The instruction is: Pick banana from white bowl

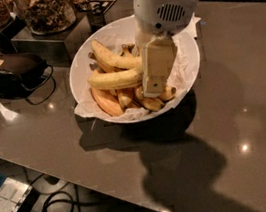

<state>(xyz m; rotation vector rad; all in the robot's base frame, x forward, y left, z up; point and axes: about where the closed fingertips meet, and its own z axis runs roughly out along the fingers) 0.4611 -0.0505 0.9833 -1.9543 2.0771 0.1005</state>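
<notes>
One glossy white bowl [72, 80] holds one straight pale-yellow banana [116, 79] and one curved yellow banana [115, 58] on top of a pile of smaller bananas; the cream gripper [152, 90] is at the straight one's end, its jaws unreadable.

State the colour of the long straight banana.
Pale yellow banana, camera view; pincer sits low over the white bowl.

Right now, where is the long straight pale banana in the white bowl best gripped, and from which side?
Grip the banana near its middle, coming from above. It lies flat on top of the small bananas, so its middle is free, while the rim of the white bowl blocks the sides. The gripper hangs at its right end, which it hides.
</notes>
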